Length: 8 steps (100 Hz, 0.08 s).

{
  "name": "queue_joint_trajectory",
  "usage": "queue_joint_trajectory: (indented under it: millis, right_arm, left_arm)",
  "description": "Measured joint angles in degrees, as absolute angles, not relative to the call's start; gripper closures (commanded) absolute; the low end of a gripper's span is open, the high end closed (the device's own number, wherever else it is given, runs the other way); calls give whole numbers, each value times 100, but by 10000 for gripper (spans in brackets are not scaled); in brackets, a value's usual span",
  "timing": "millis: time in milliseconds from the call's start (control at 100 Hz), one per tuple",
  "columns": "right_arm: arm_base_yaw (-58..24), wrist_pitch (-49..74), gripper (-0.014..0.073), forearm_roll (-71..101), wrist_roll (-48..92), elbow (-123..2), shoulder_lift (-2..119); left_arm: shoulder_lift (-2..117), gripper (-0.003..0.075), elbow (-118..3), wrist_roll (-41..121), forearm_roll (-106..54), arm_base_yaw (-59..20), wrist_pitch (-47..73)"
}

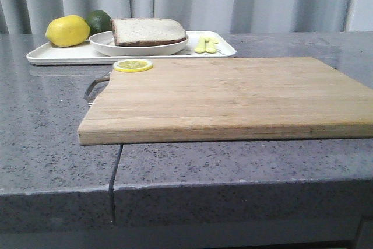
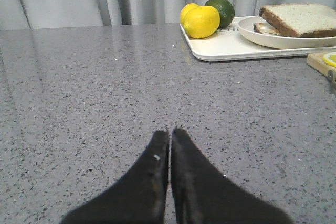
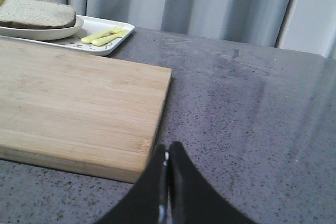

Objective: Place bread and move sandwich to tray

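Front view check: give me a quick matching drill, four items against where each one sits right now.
Items:
1. lemon slice
2. sandwich
3. whole lemon
4. yellow cutlery

Places:
A. on the plate
B. tray, left end
C. cutting board, far left corner
D. tray, right end

Pairs: 1-C, 2-A, 3-B, 4-D

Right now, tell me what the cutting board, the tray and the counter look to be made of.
Cutting board: pale wood, likely bamboo, matte, with visible glued strips and grain.
Tray: smooth white, slightly glossy, probably plastic or melamine; ceramic cannot be ruled out.
Counter: grey speckled stone or composite, polished enough to reflect the curtains, with a seam at the front edge.
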State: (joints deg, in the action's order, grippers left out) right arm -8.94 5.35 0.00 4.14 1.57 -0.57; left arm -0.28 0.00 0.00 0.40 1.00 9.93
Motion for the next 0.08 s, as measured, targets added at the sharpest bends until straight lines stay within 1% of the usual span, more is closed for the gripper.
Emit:
queue_joint_trajectory:
  millis: [80]
  right_arm:
    - [-894, 535, 663, 0, 414, 157, -57]
  left_arm:
    - [-28, 740, 0, 0, 40, 100, 993]
